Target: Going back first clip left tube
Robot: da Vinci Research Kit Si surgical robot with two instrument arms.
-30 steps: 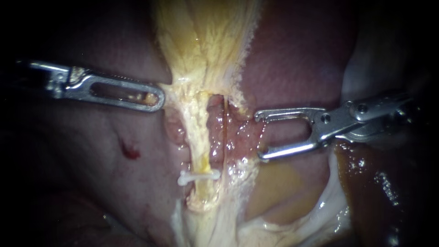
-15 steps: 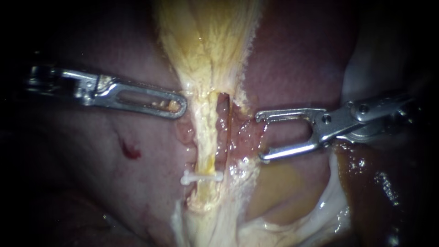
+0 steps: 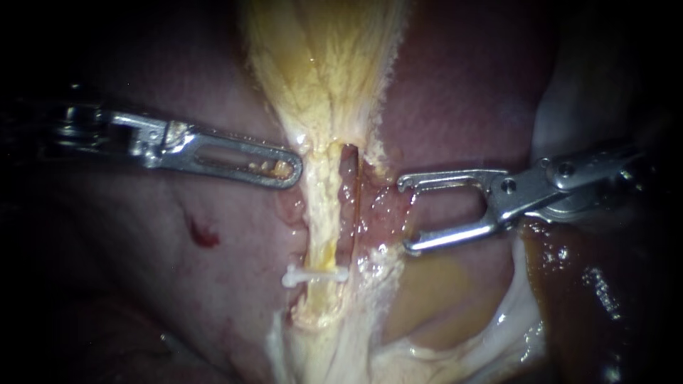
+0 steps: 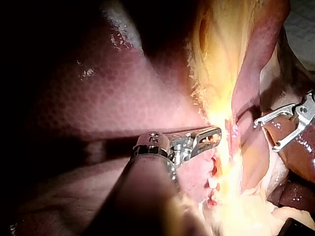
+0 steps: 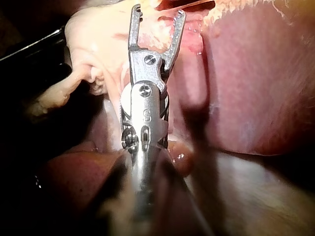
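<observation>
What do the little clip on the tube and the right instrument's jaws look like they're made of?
The clip: probably plastic, white and matt, with no metallic shine. The right instrument: its open jaws look like polished steel, silver-grey with bright highlights along the edges, though the exact metal cannot be told.

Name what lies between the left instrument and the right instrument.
Endoscope view: between the left instrument and right instrument run the pale left tube and a red strip of tissue beside it.
</observation>
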